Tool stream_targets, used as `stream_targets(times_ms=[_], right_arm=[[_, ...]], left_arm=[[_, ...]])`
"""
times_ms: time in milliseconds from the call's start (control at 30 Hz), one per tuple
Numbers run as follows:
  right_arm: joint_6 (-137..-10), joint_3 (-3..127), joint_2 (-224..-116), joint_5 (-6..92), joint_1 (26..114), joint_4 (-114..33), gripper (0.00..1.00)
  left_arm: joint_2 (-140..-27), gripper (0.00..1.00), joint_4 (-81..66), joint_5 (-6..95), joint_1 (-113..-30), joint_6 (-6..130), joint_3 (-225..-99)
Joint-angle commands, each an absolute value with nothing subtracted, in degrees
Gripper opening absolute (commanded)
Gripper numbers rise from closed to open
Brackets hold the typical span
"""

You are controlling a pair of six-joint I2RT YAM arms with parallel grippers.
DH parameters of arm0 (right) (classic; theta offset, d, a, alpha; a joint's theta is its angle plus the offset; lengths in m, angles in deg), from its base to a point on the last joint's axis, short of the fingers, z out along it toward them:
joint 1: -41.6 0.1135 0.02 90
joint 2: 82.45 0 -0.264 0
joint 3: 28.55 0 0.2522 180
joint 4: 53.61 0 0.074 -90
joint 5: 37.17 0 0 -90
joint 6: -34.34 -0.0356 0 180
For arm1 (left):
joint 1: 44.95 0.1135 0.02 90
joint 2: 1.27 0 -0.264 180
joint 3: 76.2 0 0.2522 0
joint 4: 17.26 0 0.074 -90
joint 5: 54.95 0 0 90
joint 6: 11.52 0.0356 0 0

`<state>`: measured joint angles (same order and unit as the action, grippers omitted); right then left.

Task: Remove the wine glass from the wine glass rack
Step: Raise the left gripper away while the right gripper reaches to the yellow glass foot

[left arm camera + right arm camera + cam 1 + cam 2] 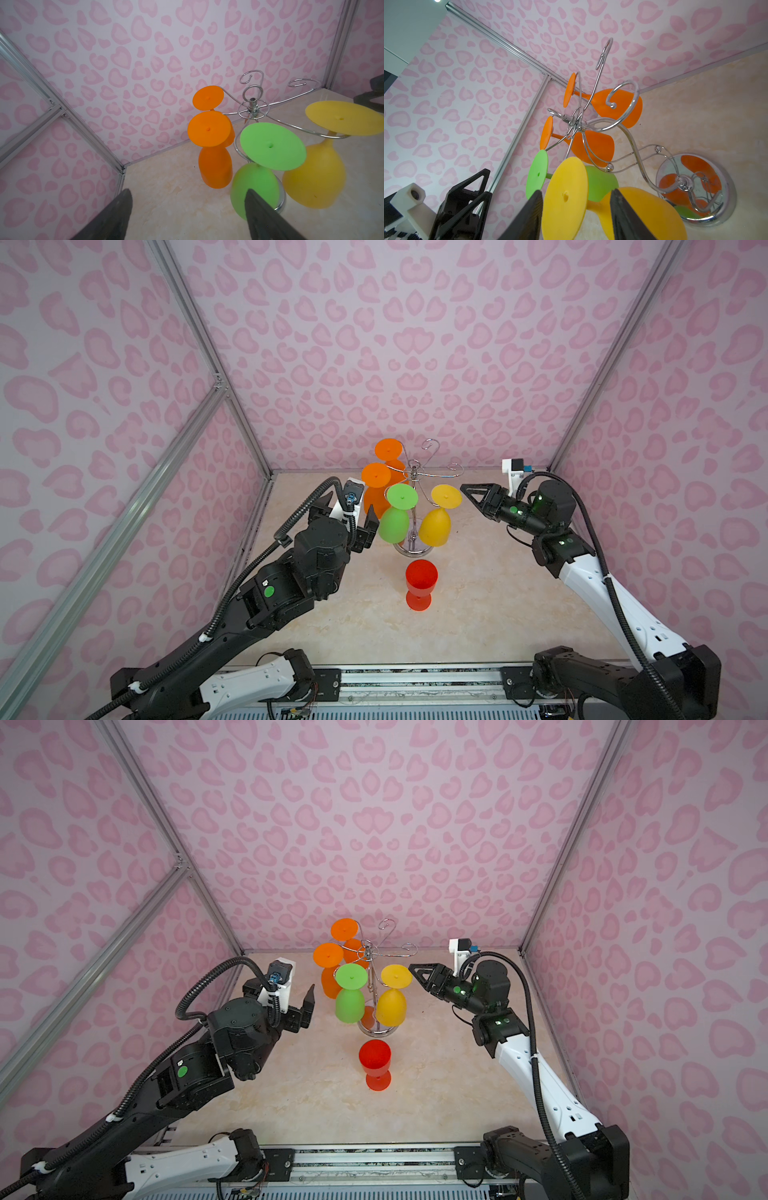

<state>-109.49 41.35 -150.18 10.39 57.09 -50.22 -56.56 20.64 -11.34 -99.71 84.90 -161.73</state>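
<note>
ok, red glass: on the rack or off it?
Off. The red glass stands upright on the table, rim up, in front of the rack, clear of its hooks.

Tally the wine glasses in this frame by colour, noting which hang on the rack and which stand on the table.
orange wine glasses: 2, both hanging on the wine glass rack
green wine glass: 1, hanging
yellow wine glass: 1, hanging
red wine glass: 1, upright on the table
Total: 5 glasses, 4 on the rack and 1 off
</note>
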Motion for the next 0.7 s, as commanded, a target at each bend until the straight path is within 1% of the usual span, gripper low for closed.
stream_targets(times_ms=[0, 200, 433, 533, 667], right_arm=[[-109.4, 41.3, -150.8, 10.4, 58.2, -51.6, 0.52], [-109.0, 42.0, -151.8, 10.9, 59.4, -51.0, 0.46], [-108.7, 42.7, -152.1, 11.2, 59.6, -50.1, 0.35], [-108.5, 42.8, -152.3, 11.5, 59.5, -49.5, 0.28], [-108.6, 42.8, -152.7, 11.3, 59.5, -49.3, 0.24]], left_arm=[[-56.1, 0.87, 17.4, -12.7, -98.9, 82.4, -161.5], [-55.7, 0.87, 17.0, -12.9, -98.1, 82.1, -161.1], [-54.6, 0.87, 16.4, -11.9, -97.8, 82.4, -160.3], [-54.1, 0.86, 16.2, -11.1, -97.8, 82.6, -159.9], [-53.8, 0.88, 16.2, -10.6, -97.8, 82.6, -159.5]])
